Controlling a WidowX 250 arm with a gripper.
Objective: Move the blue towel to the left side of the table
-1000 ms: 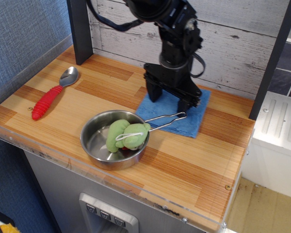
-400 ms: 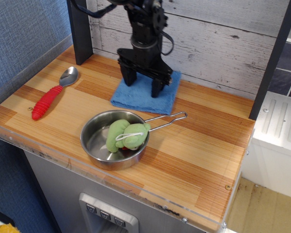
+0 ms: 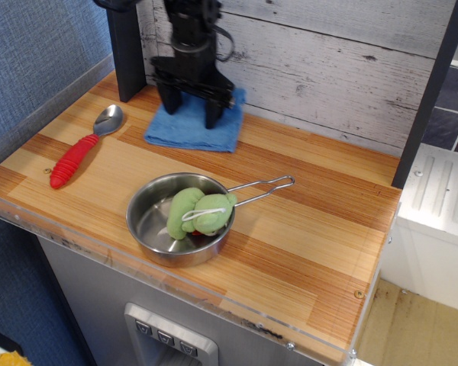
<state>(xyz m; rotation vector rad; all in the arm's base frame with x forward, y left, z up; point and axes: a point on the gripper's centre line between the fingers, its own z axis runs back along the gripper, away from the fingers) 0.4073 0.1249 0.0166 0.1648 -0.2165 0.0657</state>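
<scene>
Two black fingers (image 3: 214, 114) of the dark robot gripper (image 3: 192, 104) planted apart, tips down on the flat, folded medium-blue terry towel (image 3: 191, 128); one tip near the towel's left rear, the other toward its right middle, a strip of blue cloth showing between them; nothing seen pinched between the tips, though whether pressing or merely touching cannot be told from this angle; towel lying flat beneath the fingers on the wooden plank countertop (image 3: 305, 229), at the back near the whitewashed board wall (image 3: 328, 61), left of the table's middle; just behind and left of the fingers, a dark upright post (image 3: 126, 49) standing on the wood; further left of the fingers and nearer the front, a steel spoon with a red ribbed handle (image 3: 84, 149), bowl toward the post, apart from the towel; in front of the fingers, well clear of the towel's near edge, a round shiny steel pan (image 3: 149, 225) with a thin wire handle (image 3: 263, 189) pointing right; inside the pan, a green plush toy (image 3: 198, 213) slumped against the right wall; along the front, a clear acrylic edge (image 3: 175, 286).
</scene>
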